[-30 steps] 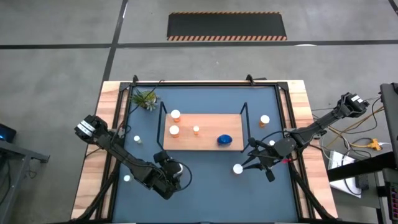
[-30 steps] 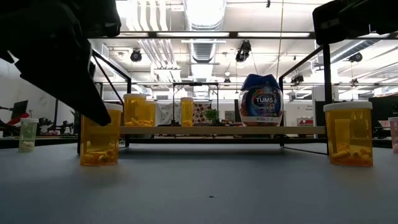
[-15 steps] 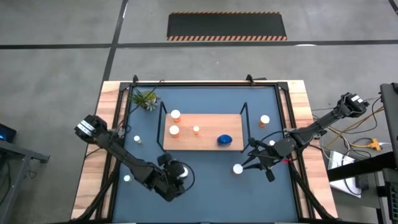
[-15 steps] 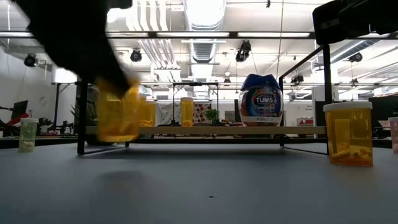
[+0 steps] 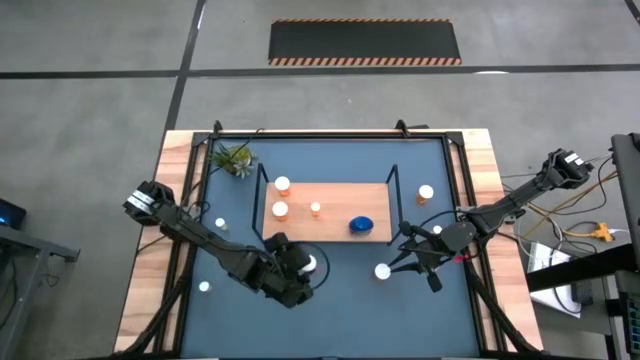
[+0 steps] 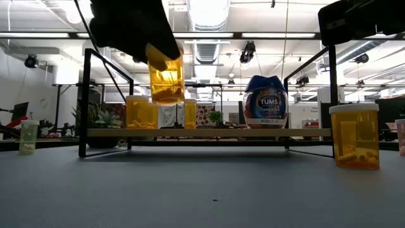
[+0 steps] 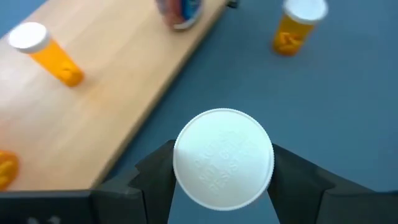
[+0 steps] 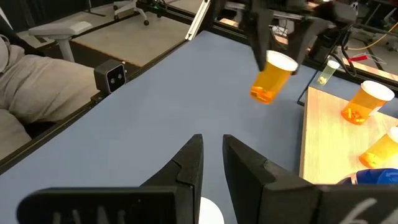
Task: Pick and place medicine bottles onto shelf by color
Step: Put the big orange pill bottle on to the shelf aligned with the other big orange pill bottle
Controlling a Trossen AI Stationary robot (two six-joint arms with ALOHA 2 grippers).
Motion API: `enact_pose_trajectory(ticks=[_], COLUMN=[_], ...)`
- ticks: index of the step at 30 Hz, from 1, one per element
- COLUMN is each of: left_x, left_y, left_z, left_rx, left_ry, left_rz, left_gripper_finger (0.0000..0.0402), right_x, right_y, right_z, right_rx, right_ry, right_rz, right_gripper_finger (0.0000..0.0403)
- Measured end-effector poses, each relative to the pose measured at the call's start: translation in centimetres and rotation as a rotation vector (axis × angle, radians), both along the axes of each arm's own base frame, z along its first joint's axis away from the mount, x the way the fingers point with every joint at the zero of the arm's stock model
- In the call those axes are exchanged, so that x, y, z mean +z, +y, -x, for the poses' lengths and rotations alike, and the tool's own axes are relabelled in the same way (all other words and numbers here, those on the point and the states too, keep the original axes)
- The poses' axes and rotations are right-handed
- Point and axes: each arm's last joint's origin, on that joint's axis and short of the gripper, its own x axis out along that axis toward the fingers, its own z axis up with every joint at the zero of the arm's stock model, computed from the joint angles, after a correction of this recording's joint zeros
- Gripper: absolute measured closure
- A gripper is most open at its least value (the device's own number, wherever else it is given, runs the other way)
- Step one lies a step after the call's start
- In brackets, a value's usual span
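Grasped between the fingers of the left gripper (image 7: 222, 180) is an orange bottle (image 6: 166, 79) with a white cap, lifted clear of the blue mat (image 5: 340, 300) and tilted. It hangs in front of the shelf (image 5: 330, 225), near the front edge of the wooden board and toward its left end. On the board beyond this gripper stand three orange bottles (image 5: 281, 209) at the left and middle, with the blue bottle (image 5: 361, 224) to the right of them. Off to the gripper's right, another orange bottle (image 7: 297, 27) stands on the mat. Two tiny white bottles (image 5: 220, 224) sit on the mat to its left.

The right gripper (image 5: 408, 262) hovers high over the mat beside the shelf's right end, fingers close together with a narrow gap and nothing between them. The capped bottle sits well below its fingertips; one more orange bottle (image 5: 426, 193) stands farther back along the worktop.
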Motion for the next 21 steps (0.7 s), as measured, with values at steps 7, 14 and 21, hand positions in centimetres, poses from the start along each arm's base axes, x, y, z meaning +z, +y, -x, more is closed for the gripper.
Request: enact_pose_trajectory(ticks=[7, 14, 21], left_x=[-0.1, 0.1, 0.0], left_y=[2.3, 4.1, 5.3], left_z=[-0.7, -1.2, -1.5], left_rx=[0.067, 0.121, 0.157], left_ry=[0.026, 0.039, 0.051], left_rz=[-0.013, -0.019, -0.029], left_gripper_finger=[0.0204, 0.0204, 0.0204], right_x=[0.0, 0.0, 0.0], right_y=[0.0, 0.0, 0.0], right_z=[0.0, 0.0, 0.0], right_rx=[0.000, 0.001, 0.000], right_ry=[0.004, 0.004, 0.005], right_rz=[0.002, 0.004, 0.003], right_gripper_finger=[0.0351, 0.0351, 0.0351])
